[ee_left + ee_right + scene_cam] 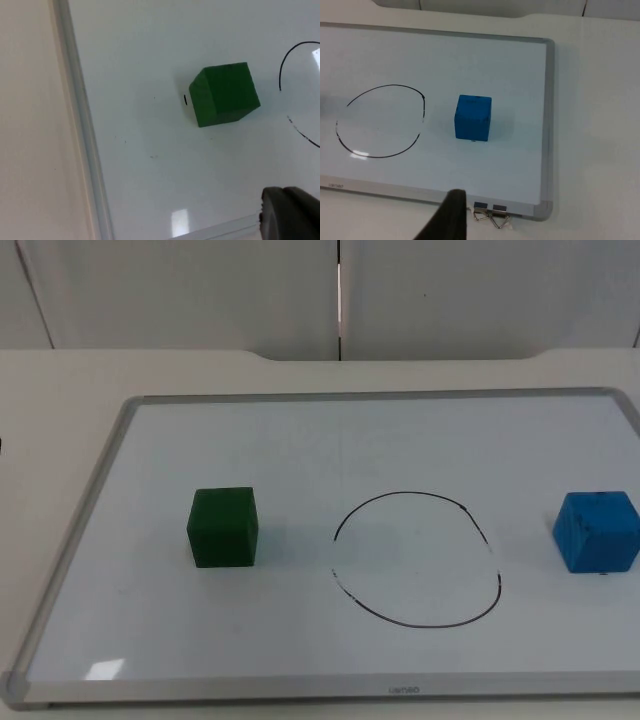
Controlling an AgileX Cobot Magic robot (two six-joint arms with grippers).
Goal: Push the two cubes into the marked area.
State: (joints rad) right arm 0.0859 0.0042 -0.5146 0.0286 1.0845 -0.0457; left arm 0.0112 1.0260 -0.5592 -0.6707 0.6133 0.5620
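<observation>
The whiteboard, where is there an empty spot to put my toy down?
Lots of room. Inside the drawn circle is bare. So is the strip between the green cube and the circle, the gap between the circle and the blue cube, and the wide stretch behind them toward the whiteboard far edge. Nowhere is crowded; the blue cube just sits close to the board's right edge.

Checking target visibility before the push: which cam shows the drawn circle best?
Top view: the whole black circle shows on the whiteboard, between the green cube and the blue cube. The right wrist view also shows it whole, off to one side. The left wrist view catches just an arc.
</observation>
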